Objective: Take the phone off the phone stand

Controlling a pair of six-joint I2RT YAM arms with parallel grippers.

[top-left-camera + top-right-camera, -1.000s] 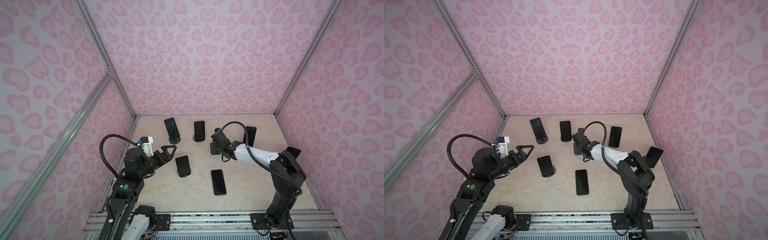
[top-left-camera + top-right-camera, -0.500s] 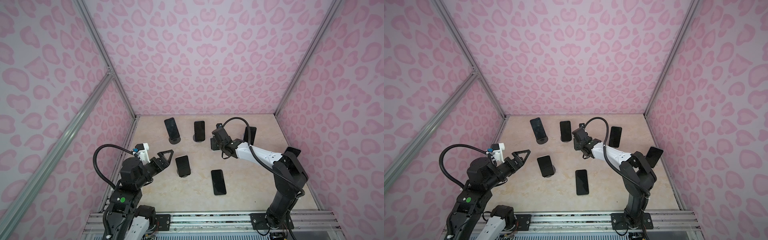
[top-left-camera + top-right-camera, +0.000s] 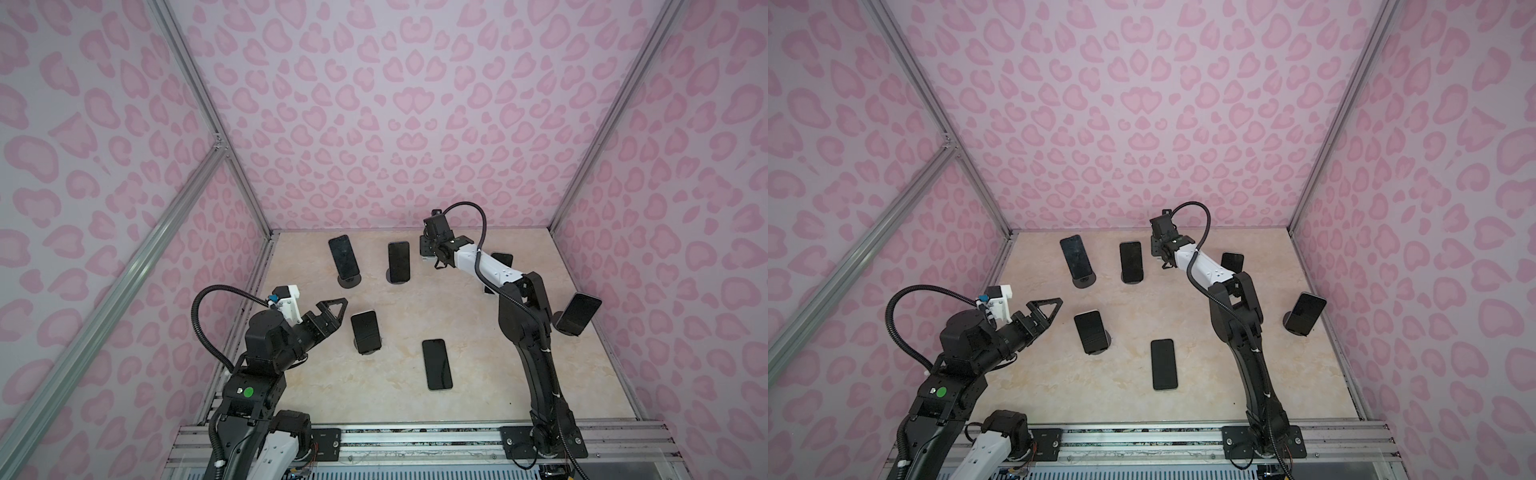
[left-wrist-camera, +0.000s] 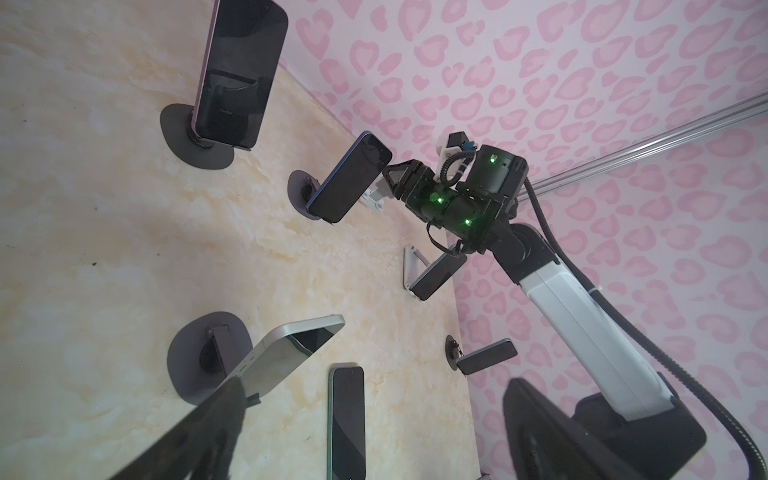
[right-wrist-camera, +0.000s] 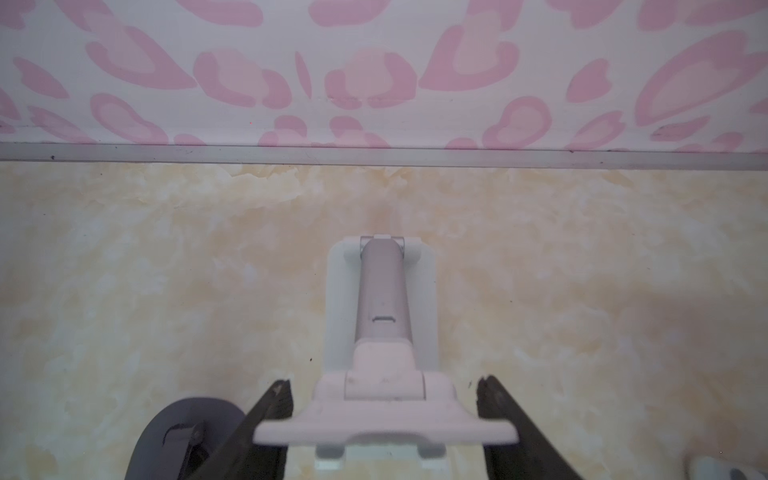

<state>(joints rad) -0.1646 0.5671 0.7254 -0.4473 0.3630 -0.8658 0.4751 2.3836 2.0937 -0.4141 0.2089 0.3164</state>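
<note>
— Pink heart-print walls (image 3: 395,104), beige marble tabletop (image 3: 395,399). Top views?
— Silver-framed black phone (image 3: 365,330) on round dark stand (image 3: 1108,338), long axis 12-to-6, at 4 o'clock of left gripper (image 3: 334,313), jaws spread wide.
— Wrist views?
— Left: phone near fingertip (image 4: 216,411). Right: right gripper (image 5: 384,382) straddles bare white plastic stand (image 5: 424,299); grip unclear.

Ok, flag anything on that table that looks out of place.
One phone lies flat on the table, front centre, not propped up, while the other phones lean upright. At the back, the white stand straddled by the right pincer holds no phone.
</note>
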